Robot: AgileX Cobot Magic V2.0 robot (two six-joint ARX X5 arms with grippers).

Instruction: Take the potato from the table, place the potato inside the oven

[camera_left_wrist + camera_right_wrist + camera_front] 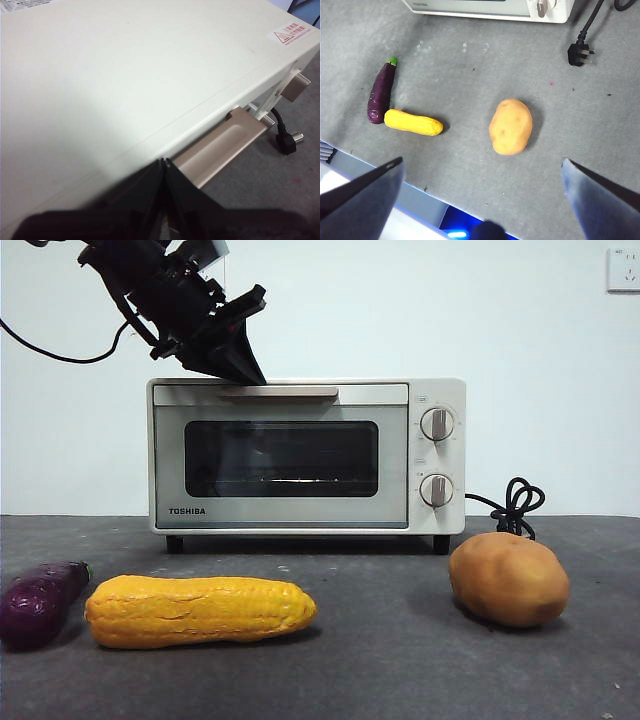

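The brown-orange potato (509,579) lies on the dark grey table (400,660) at the front right, in front of the oven's knobs. The cream-white TOSHIBA oven (306,454) stands behind it with its glass door closed. My left gripper (248,370) is shut, its tips just above the oven's top front edge, over the beige handle (220,145). My right gripper (482,167) hangs open high above the table, with the potato (510,126) below and between its jaws, and holds nothing.
A yellow corn cob (200,611) and a dark purple eggplant (40,602) lie at the front left. The oven's black cord and plug (580,53) trail on the table to the right of the oven. A wall socket (623,270) is at the upper right.
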